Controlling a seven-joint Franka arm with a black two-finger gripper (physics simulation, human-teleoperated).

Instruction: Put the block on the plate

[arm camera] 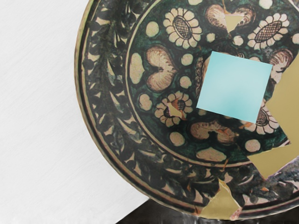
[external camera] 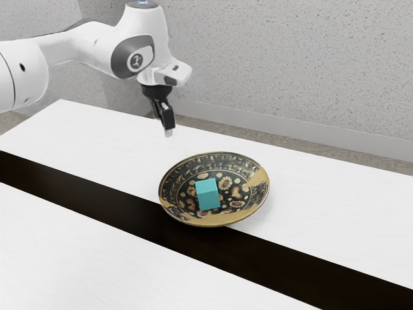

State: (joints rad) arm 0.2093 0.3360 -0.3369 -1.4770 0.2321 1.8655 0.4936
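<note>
My black gripper [external camera: 168, 132] hangs above the table, up and to the exterior view's left of the plate, apart from plate and block. How its fingers stand cannot be made out. The patterned dark plate [external camera: 247, 207] with tan patches rests on the table. On its inner surface sits the teal block [external camera: 208, 195], a little off the middle. In the wrist view the block [arm camera: 235, 87] shows its pale square top over the flower pattern of the plate [arm camera: 161, 70], with no gripper touching it.
The white table [external camera: 335, 200] has a long dark band [external camera: 116, 200] running across it, and the plate's near rim reaches over the band's edge. A speckled grey wall stands behind the table.
</note>
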